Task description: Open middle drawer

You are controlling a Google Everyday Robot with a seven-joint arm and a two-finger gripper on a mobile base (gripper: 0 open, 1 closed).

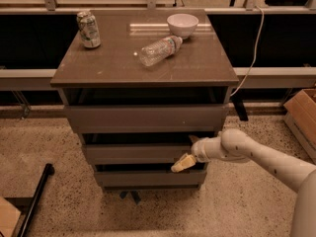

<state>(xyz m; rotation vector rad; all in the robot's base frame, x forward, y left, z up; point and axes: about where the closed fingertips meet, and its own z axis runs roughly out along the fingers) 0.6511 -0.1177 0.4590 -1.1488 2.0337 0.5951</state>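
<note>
A grey-brown cabinet (143, 68) with three flat, handleless drawer fronts stands in the middle of the view. The middle drawer (133, 153) is the mid-sized front between the taller top drawer (145, 117) and the narrow bottom drawer (148, 177). Its front looks level with the others, with a dark gap above it. My gripper (182, 164) comes in from the right on a white arm (256, 154). Its tan tip sits at the lower right edge of the middle drawer front, over the gap above the bottom drawer.
On the cabinet top lie a green can (88, 29), a clear plastic bottle on its side (159, 49) and a white bowl (182, 24). A cardboard box (302, 118) stands at the right, a black pole (35, 201) lies at the lower left, and a white cable (252, 48) hangs beside the cabinet.
</note>
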